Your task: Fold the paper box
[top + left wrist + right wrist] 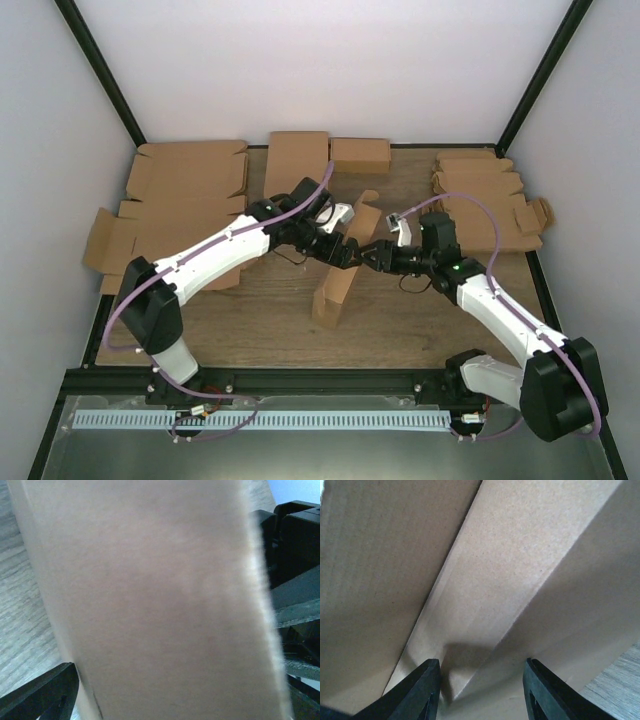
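Edgewise, paper box standing, long axis near-to-far, left gripper spread astride it, right gripper parted.

Table: paper box, maybe stacked blanks.

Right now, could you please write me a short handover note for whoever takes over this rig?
Left gripper: jaws wide around a panel of the paper box; I cannot tell whether they press it.
Right gripper: jaws open, nosed towards an inner crease of the box, nothing clamped.
Box: standing on edge mid-table, between both arms.
Done: panels bent up along their creases; partly folded.
Left: finish the remaining folds and close it.
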Action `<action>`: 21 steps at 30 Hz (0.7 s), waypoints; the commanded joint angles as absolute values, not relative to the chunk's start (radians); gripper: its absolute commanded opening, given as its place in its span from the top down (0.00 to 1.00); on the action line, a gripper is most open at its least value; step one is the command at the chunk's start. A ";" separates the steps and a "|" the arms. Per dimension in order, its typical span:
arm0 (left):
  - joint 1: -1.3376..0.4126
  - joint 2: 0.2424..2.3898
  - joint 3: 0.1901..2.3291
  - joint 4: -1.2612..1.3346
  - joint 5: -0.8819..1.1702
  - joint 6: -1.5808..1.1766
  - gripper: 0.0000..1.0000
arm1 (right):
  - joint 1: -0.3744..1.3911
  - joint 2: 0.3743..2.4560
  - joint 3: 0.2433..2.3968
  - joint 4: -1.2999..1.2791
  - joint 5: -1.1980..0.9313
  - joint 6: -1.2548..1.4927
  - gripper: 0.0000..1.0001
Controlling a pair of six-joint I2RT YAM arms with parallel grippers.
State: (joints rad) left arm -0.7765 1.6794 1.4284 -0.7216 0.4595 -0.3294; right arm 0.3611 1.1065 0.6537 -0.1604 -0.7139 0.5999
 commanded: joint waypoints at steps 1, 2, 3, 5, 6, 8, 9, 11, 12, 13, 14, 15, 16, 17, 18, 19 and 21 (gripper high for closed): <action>-0.818 1.692 1.518 -0.823 0.368 -0.289 0.03 | 0.384 1.116 0.685 -0.197 -0.722 0.608 0.53; -0.826 1.698 1.533 -0.845 0.351 -0.286 0.02 | 0.384 1.116 0.689 -0.195 -0.721 0.611 0.53; -0.835 1.703 1.549 -0.865 0.333 -0.284 0.01 | 0.384 1.116 0.695 -0.195 -0.720 0.612 0.53; -0.845 1.707 1.569 -0.896 0.296 -0.282 0.00 | 0.384 1.117 0.715 -0.212 -0.702 0.604 0.49; -0.846 1.703 1.572 -0.902 0.283 -0.281 0.00 | 0.384 1.118 0.729 -0.228 -0.686 0.592 0.47; -0.846 1.680 1.573 -0.907 0.252 -0.281 0.00 | 0.383 1.119 0.773 -0.279 -0.637 0.558 0.46; -0.847 1.670 1.578 -0.912 0.237 -0.281 0.00 | 0.381 1.121 0.796 -0.305 -0.616 0.540 0.45; -0.846 1.650 1.593 -0.931 0.200 -0.284 0.00 | 0.368 1.125 0.841 -0.352 -0.596 0.495 0.44; -0.847 1.638 1.599 -0.939 0.184 -0.288 0.00 | 0.358 1.125 0.862 -0.368 -0.595 0.476 0.43; -0.846 1.625 1.604 -0.946 0.170 -0.292 0.00 | 0.345 1.125 0.887 -0.386 -0.595 0.453 0.42; -0.846 1.609 1.608 -0.951 0.160 -0.299 0.00 | 0.331 1.125 0.905 -0.392 -0.597 0.423 0.40; -0.846 1.591 1.611 -0.953 0.142 -0.312 0.00 | 0.317 1.126 0.923 -0.394 -0.602 0.383 0.38; -0.846 1.570 1.611 -0.953 0.119 -0.329 0.00 | 0.306 1.126 0.942 -0.393 -0.599 0.330 0.35; -0.846 1.543 1.601 -0.944 0.106 -0.349 0.00 | 0.304 1.130 0.956 -0.386 -0.580 0.283 0.34; -0.846 1.516 1.584 -0.927 0.107 -0.372 0.00 | 0.303 1.138 0.971 -0.377 -0.541 0.243 0.33; -0.847 1.484 1.560 -0.905 0.119 -0.400 0.00 | 0.302 1.152 0.984 -0.369 -0.492 0.212 0.33; -0.847 1.420 1.499 -0.849 0.171 -0.471 0.00 | 0.299 1.185 1.004 -0.343 -0.451 0.134 0.30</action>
State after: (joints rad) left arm -0.8433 1.5501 1.5585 -0.9184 0.1547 -0.3504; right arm 0.3096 1.1385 0.9375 -0.3569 -0.5663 0.3355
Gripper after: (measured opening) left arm 0.997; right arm 0.671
